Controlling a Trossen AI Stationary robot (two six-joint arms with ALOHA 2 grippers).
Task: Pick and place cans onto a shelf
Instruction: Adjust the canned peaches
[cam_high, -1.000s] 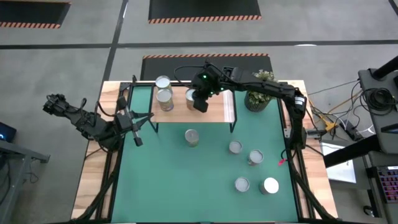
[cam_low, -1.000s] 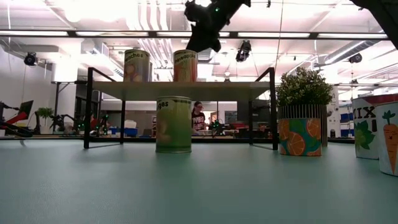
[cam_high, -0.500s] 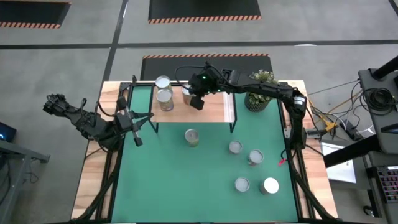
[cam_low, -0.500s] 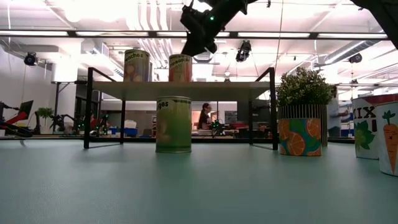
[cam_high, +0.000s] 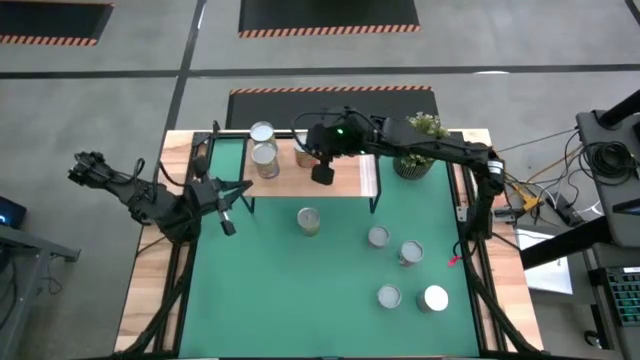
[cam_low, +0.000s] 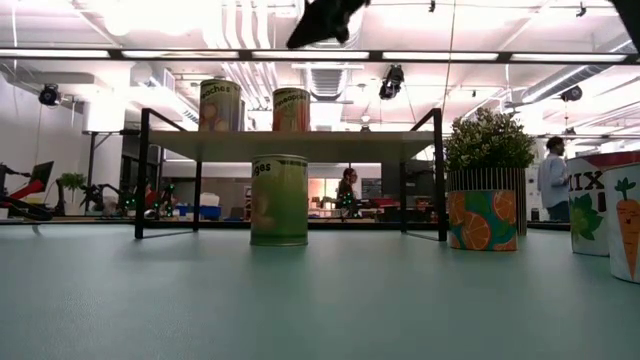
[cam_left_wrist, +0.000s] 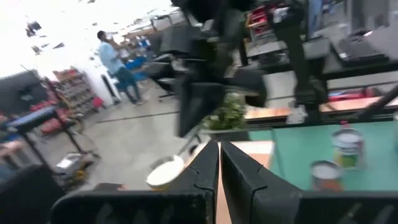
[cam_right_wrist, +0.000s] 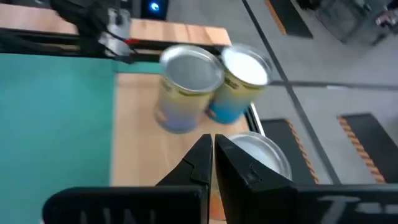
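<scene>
Three cans (cam_high: 263, 151) stand upright on the shelf (cam_high: 345, 178), long axes vertical. Right hand (cam_high: 323, 175) hovers above, fingers closed, empty. Left hand (cam_high: 228, 226) closed, empty, at 9 o'clock.

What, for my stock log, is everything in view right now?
Shelf cans: three, silver tops, left half of the shelf.
Mat cans: five, silver tops; one before the shelf, four towards the right.
Shelf: one, light wood on black legs, far end of the mat.
Plant: one, green, right of the shelf.
Mat: one, green, covering the table.
Table: one, wooden rim.
People: two, in the room beyond.
Right hand: dark, shut, above the shelf.
Left hand: dark, shut, at the mat's left edge.
</scene>
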